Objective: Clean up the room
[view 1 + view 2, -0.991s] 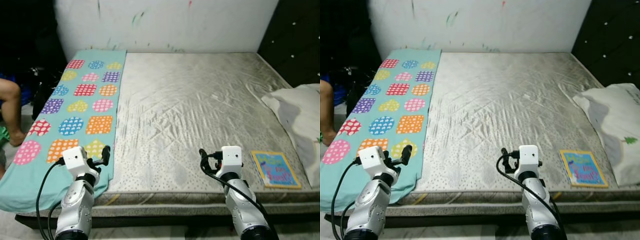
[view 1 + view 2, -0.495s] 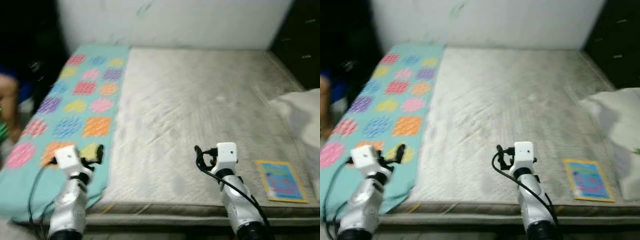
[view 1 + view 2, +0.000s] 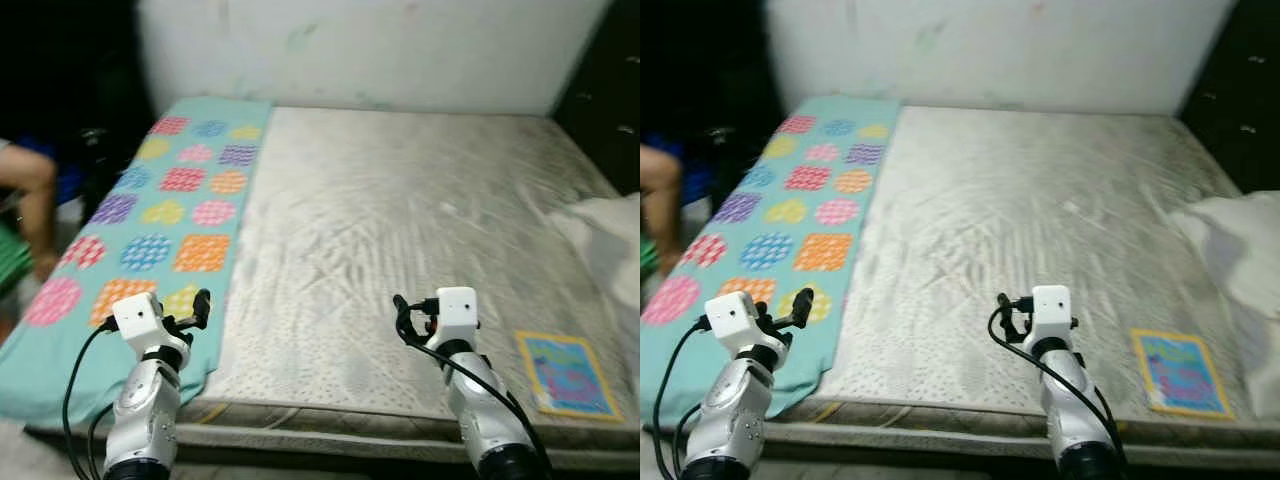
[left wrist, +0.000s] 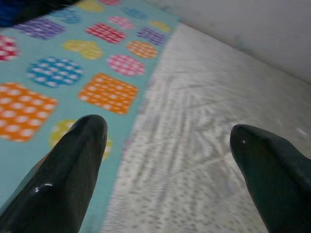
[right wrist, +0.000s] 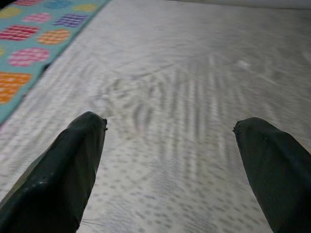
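Note:
A teal blanket [image 3: 160, 215] with bright spotted patches lies along the left side of a bare grey mattress [image 3: 400, 210]. A small colourful picture book [image 3: 566, 373] rests flat near the mattress's front right corner. Behind the book a white pillow [image 3: 612, 235] lies at the right edge. My left gripper [image 3: 196, 312] hovers open over the blanket's front corner, with nothing between its fingers [image 4: 73, 160]. Over the front middle of the mattress my right gripper [image 3: 405, 322] is open too and holds nothing, well left of the book. Its fingers [image 5: 63, 170] frame bare mattress.
A person's bare leg [image 3: 35, 190] shows beside the bed at the far left, near dark clutter. A white wall [image 3: 370, 50] stands behind the bed and a dark padded panel [image 3: 610, 100] on the right. The mattress's front edge is just below my arms.
The camera has shifted and the picture is a little blurred, so the bed sits further right in view. Both arms have moved a short way with their grippers open.

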### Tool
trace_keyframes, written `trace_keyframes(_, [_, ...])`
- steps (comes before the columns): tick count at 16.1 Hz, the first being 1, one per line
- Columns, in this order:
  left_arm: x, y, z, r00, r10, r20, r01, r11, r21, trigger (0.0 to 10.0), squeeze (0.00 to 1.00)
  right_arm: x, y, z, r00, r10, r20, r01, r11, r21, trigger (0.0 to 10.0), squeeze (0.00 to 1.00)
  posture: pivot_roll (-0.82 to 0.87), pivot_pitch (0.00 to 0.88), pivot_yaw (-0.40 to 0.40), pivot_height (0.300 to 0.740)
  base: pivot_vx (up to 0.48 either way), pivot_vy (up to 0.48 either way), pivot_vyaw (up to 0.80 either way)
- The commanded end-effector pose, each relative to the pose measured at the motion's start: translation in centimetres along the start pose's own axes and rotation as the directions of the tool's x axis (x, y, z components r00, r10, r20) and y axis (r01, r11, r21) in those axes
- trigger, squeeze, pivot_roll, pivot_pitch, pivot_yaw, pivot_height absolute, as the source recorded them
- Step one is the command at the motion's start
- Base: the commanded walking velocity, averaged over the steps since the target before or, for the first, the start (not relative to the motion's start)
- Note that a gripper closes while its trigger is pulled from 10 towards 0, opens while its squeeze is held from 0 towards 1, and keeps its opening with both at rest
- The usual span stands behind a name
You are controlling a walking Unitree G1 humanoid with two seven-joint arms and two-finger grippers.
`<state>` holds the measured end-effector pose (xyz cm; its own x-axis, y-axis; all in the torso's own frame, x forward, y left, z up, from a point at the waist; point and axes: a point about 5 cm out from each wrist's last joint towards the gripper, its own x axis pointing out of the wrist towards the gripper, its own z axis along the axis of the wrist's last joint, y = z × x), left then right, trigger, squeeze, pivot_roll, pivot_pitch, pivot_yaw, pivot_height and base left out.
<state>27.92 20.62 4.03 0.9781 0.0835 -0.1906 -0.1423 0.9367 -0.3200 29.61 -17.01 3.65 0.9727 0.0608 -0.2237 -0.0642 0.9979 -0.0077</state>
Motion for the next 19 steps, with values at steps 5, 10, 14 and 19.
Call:
trace_keyframes(5, [0.04, -0.28, -0.06, 1.0, -0.012, -0.008, 0.012, 1.0, 0.0, 10.0, 0.0, -0.17, -0.3, -0.4, 1.0, -0.011, -0.026, 0.012, 1.0, 0.005, 10.0, 0.0, -0.13, 0.0, -0.001, 0.74, 0.0, 0.405, 0.0])
trace_keyframes(10, [0.02, -0.31, -0.15, 1.0, -0.009, -0.012, 0.009, 1.0, -0.004, 10.0, 0.0, -0.17, -0.33, -0.49, 0.999, -0.008, -0.034, 0.008, 1.0, 0.002, 10.0, 0.0, -0.13, 0.0, -0.004, 0.74, 0.0, 0.437, 0.0])
trace_keyframes(14, [0.07, -0.35, -0.21, 1.0, -0.009, -0.017, 0.009, 1.0, -0.002, 10.0, 0.0, -0.15, -0.27, -0.55, 0.999, -0.003, -0.04, 0.003, 1.0, -0.006, 10.0, 0.0, -0.13, 0.0, -0.003, 0.74, 0.0, 0.48, 0.0])
trace_keyframes(19, [-0.03, -0.49, 0.04, 1.0, -0.026, 0.013, 0.027, 0.999, -0.02, 10.0, 0.0, -0.14, -0.18, -0.64, 0.999, 0.002, -0.046, -0.003, 1.0, -0.01, 10.0, 0.0, -0.13, 0.0, -0.002, 0.74, 0.0, 0.0, 0.0])
